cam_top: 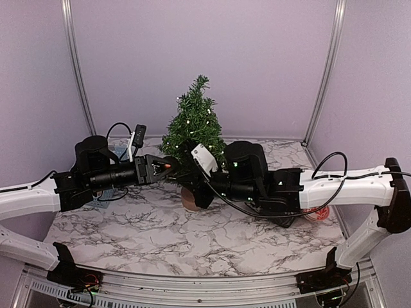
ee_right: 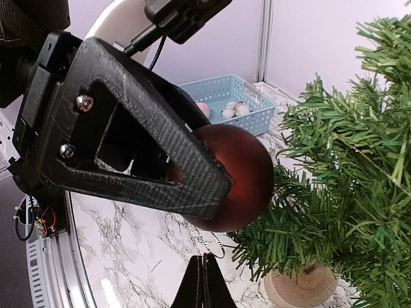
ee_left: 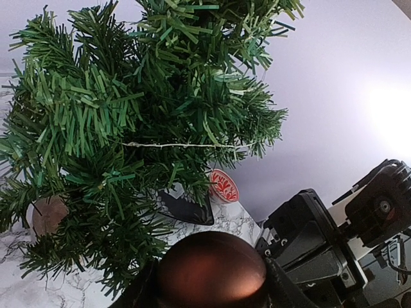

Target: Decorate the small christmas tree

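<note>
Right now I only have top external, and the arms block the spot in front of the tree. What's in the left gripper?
Observer: The right wrist view shows the left gripper clamped on a dark red ball ornament, close beside the small christmas tree.
Operator: And the other one?
Observer: The right gripper is shut. Its tips are just below the ball, next to a thin wire loop. I can't tell if they pinch it.
Operator: Anything hidden by the left arm?
Observer: A blue basket with white and pink pieces inside.
</note>
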{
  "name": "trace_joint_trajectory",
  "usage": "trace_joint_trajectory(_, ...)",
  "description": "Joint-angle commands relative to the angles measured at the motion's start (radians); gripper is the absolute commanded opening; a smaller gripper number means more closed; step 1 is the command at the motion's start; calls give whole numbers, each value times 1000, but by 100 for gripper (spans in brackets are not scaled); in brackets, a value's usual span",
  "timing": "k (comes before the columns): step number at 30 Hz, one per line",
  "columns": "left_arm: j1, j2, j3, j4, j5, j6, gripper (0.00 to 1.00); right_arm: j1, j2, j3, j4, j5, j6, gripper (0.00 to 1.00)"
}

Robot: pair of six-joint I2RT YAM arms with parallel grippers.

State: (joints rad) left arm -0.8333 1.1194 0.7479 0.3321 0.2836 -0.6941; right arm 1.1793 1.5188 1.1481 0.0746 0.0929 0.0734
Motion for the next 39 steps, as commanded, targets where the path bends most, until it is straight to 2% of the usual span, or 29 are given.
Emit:
trace_joint_trajectory(1,-2,9,-14,32,-43,-1,36,-14,-43,-16,8,43,6,0)
trace_joint_trajectory(7,-3,23,-9,28,-47,-1,36,-34,-37,-17,-3,27,41,0)
trace_joint_trajectory(10,-3,-7,-12,52,-30,52,39,-54,-52,-26,-3,2,118,20)
trace_joint_trajectory(14,-4,-56,-39,112,1,141,42,-90,-102,-91,88,-76,241,31)
trace_joint_trajectory(19,-13,-97,-50,157,39,254,44,-119,-138,-112,164,-184,326,34)
trace_joint_trajectory(25,-27,-115,-34,159,88,389,45,-121,-104,-77,212,-306,380,35)
trace_joint_trajectory(37,-62,-96,-5,158,80,435,44,-121,-5,-8,251,-451,410,35)
trace_joint_trajectory(39,-61,-96,-5,157,78,435,44,-120,18,11,241,-463,407,31)
